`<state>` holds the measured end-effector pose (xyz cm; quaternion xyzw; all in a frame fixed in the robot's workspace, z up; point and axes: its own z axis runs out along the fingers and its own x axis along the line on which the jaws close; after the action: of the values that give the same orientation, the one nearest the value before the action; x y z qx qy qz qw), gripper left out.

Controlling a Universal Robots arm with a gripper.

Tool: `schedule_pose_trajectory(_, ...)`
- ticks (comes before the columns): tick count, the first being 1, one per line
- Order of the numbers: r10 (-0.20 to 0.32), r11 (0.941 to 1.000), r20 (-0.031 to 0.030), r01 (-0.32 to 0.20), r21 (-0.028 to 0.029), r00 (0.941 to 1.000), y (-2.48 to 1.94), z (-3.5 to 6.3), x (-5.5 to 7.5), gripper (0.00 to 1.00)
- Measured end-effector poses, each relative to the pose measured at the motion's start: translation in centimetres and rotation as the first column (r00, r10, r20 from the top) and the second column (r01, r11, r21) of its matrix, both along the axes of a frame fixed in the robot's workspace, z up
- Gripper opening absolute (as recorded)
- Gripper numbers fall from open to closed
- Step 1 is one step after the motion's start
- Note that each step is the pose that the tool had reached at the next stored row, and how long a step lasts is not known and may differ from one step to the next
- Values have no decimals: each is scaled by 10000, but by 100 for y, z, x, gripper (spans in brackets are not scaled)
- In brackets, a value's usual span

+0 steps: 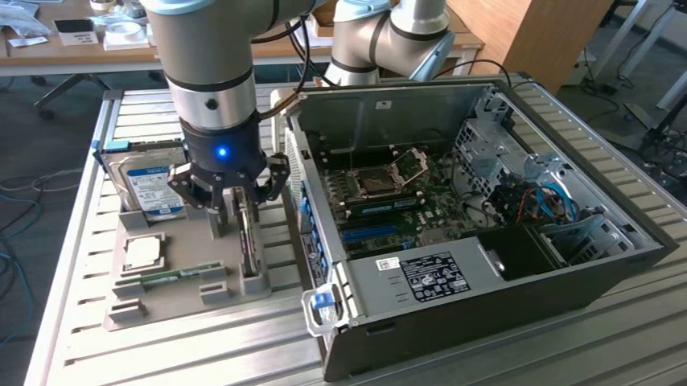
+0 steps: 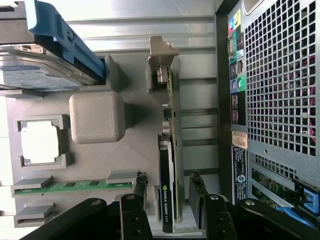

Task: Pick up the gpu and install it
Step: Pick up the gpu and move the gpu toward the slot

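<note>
The bench (image 1: 215,354) is a top of ribbed aluminium slats that fills most of the exterior view. Around it is a workshop: a cluttered desk (image 1: 64,36) along the upper left of the frame, a wooden cabinet (image 1: 526,32) at the upper right, and grey floor with loose cables (image 1: 22,193) at the left edge. On the bench sit two large things. One is an open black computer case (image 1: 429,322) (image 2: 280,75) in the right half of the exterior view, its motherboard exposed. The other is a grey moulded tray (image 1: 172,301) (image 2: 135,120) in the left half, just beside the case. The tray carries four parts, one of each: a silver hard drive (image 1: 150,189) (image 2: 35,75) with a blue label, a square processor (image 1: 143,252) (image 2: 40,141), a narrow green memory stick (image 1: 177,276) (image 2: 70,186) and the gpu (image 1: 249,241) (image 2: 167,200). The gpu stands on edge in its slot at the side of the tray nearest the case, with its silver bracket at the far end from the hand. A raised grey block (image 2: 96,116) stands on the tray between the processor and the gpu. Two arms show: the working one in the upper left, and the grey joints of a second arm (image 1: 387,36) behind the case. The hand (image 1: 238,221) (image 2: 169,176) hangs low over the tray with its black fingers (image 2: 141,187) spread wide, one on each side of the gpu's black cooler. In the wrist view a gap shows on both sides, so it grips nothing.
</note>
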<state>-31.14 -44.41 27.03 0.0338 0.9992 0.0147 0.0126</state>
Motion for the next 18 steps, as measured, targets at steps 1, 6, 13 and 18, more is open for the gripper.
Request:
schedule_pose_trajectory(1,0,10000,1,0,0,10000,0,0,0,47)
schedule_pose_trajectory(6,157,9999,15,-157,2,9999,2,-18,1,47)
schedule_pose_trajectory(13,176,9998,18,-176,1,9998,3,-53,0,47)
schedule_pose_trajectory(18,206,9998,17,-206,0,9998,4,-76,2,47)
